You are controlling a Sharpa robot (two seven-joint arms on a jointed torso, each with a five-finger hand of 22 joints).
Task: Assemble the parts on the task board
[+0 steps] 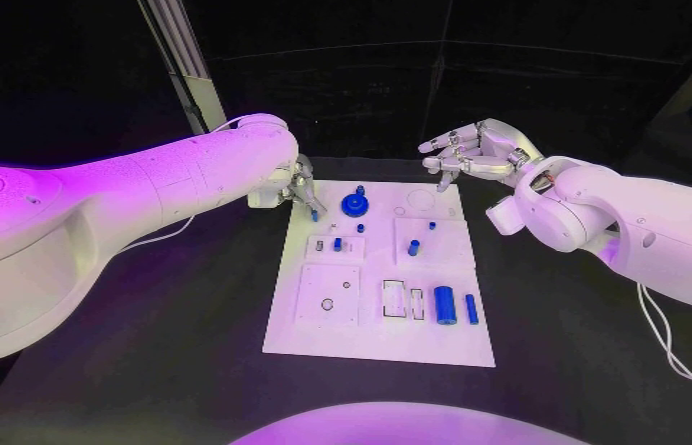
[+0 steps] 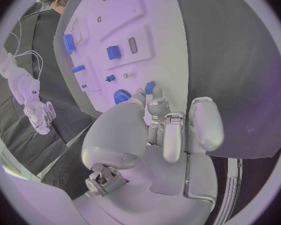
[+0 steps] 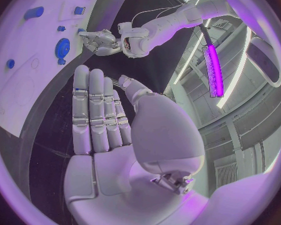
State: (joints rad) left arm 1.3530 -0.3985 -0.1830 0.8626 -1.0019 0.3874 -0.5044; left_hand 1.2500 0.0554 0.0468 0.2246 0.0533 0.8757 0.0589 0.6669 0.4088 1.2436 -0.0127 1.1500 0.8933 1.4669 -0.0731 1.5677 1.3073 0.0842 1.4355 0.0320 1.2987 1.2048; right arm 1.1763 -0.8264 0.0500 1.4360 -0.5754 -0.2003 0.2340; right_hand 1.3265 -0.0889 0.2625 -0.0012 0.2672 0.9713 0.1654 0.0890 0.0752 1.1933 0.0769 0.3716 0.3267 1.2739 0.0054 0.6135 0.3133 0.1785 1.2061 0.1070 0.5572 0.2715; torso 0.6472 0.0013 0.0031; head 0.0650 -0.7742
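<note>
A: Left hand [image 1: 300, 187] first. It sits at the far left corner of the task board [image 1: 433, 337], fingers part open round a small blue peg [image 2: 150, 88] at their tips, not yet gripped. The left wrist view shows the peg poking out above the fingertips [image 2: 157, 105].

B: Directly beyond those tips?

A: The blue gear [image 1: 355, 204], flat on the board, just beside the hand.

B: Right hand?

A: Right hand [image 1: 476, 155] hovers off the board's far right corner, fingers straight and side by side, palm bare, holding nothing.

B: Progress?

A: Partly done, by the look of it. Past the gear, toward the robot, a few small blue pieces [image 1: 338, 244] appear to stand in their seats mid-board. Further out, a blue cylinder [image 1: 446, 305] and a thin blue pin [image 1: 472, 309] lie loose beside an open rectangular slot [image 1: 392, 299]. A round hole [image 1: 327, 305] also shows unfilled.

B: So what's left?

A: Gripping and seating the peg, then likely the loose pair.
</note>
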